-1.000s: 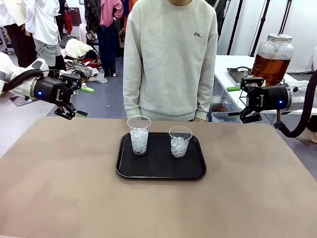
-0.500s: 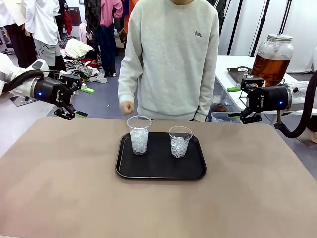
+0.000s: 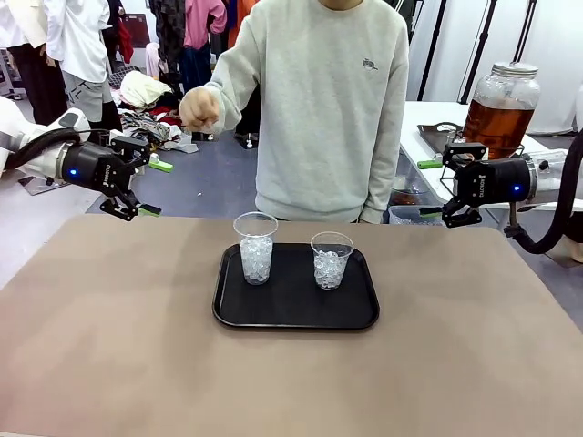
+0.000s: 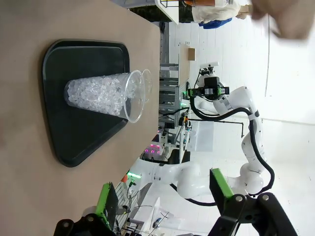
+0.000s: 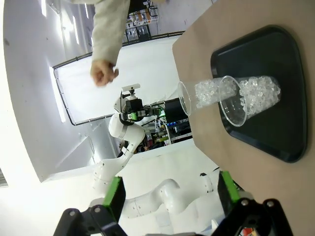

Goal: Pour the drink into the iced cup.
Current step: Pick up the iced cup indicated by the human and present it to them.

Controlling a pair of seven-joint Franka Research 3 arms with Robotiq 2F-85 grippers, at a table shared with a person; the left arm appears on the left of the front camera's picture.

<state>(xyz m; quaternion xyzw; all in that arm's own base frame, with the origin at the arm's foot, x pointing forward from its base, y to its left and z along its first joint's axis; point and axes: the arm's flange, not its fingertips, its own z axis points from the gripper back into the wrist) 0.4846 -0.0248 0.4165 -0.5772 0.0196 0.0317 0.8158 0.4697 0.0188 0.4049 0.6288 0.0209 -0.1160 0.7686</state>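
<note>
Two clear cups, one [image 3: 256, 248] a little left of the frame's centre and one [image 3: 331, 259] just right of it, stand upright on a black tray [image 3: 296, 323] in the middle of the brown surface [image 3: 291, 391]. Both are loaded with ice and we see no liquid in either. We take the tray to be there to catch spills, and the cups sit apart with mouths up, ready to be filled.

Farther back, at the frame's left edge, the left pincer [image 3: 141, 180] hangs above the surface's far corner with its jaws spread and nothing between them. At the right edge the right pincer [image 3: 433, 188] mirrors it, likewise gaping and empty. We read this parked pose as leaving the middle free for the person.

Beyond the tray, a person in a grey sweatshirt [image 3: 328, 109] stands at the far side, one hand [image 3: 199, 109] raised in a loose fist in the upper left, well above the cups.

Farthest off, in the upper right, the drink [image 3: 496, 127] sits amber in a big glass jar [image 3: 504, 96] with a metal lid [image 3: 515, 68] on a white side table [image 3: 424, 114], well apart from the cups. We judge that pouring has not begun.
</note>
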